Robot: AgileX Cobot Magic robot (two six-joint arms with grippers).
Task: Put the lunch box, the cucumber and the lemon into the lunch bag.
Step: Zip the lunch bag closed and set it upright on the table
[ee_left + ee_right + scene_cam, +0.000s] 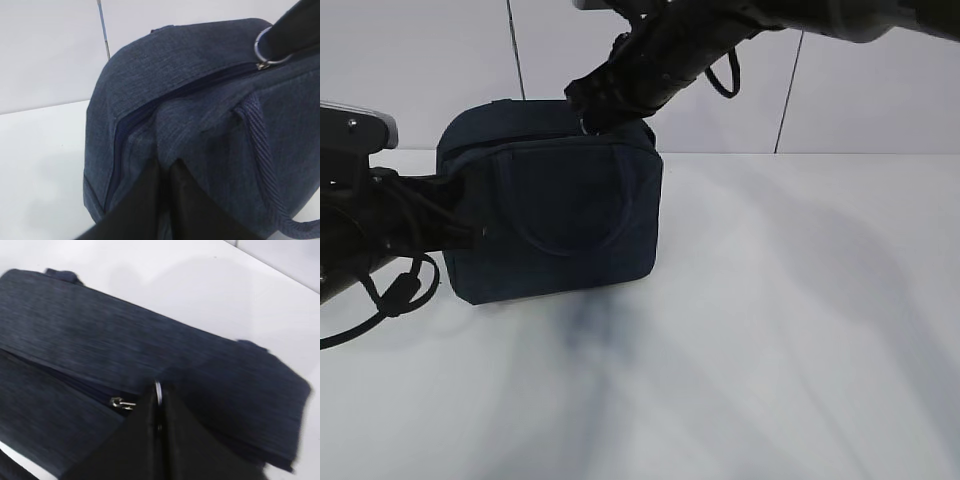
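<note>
The dark navy lunch bag (555,215) stands upright on the white table, its top zipper (200,82) closed along most of its length. My left gripper (470,232) is shut on the fabric of the bag's left end (165,162). My right gripper (590,118) reaches down from above and is shut on the silver ring pull (158,392), which also shows in the left wrist view (267,52). One loop handle (560,200) hangs on the front face. The lunch box, the cucumber and the lemon are out of view.
The white table (800,320) stretches to the right and front of the bag. A white panelled wall (860,90) stands right behind it. The left arm's cables (390,290) hang at the left edge.
</note>
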